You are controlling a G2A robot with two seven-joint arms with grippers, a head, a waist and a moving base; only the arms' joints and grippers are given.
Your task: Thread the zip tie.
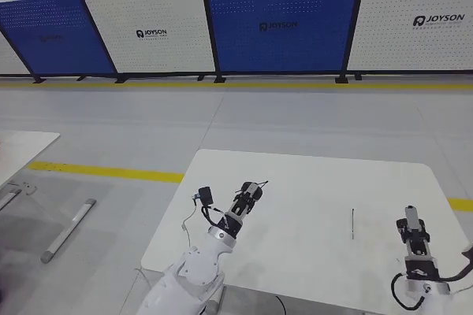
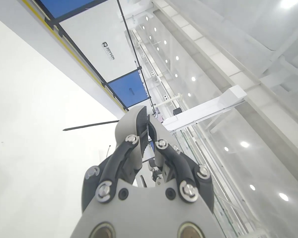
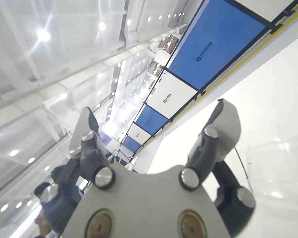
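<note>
Slippage looked the chief hazard. The left gripper [image 2: 147, 115], over the table [image 1: 315, 264] toward its 9 o'clock side, had its pads pressed almost together on a dark strip [image 2: 89, 126]. By its look this was a zip tie. It jutted out sideways from the tips and seemed pinched only near one end. Which end that was, head or tail, I could not tell. A hold so close to the end would probably let the strip swivel or droop as the arm turned, and its tip would then miss the small slot it had to enter.

A loose zip tie [image 1: 352, 223] lay flat and straight on the table, running from 12 to 6 o'clock. It sat at about 3 o'clock from the left gripper and 9 o'clock from the right gripper [image 3: 155, 107], touching neither. The right gripper was toward the table's 4 o'clock corner, its jaws spread wide with nothing between them.

If that arm were to go for the loose zip tie, the thin, flat piece on a smooth top could skid away from the fingers rather than lift. Bringing both arms together mid-table could also make the grippers knock and jar the strip out of line.
</note>
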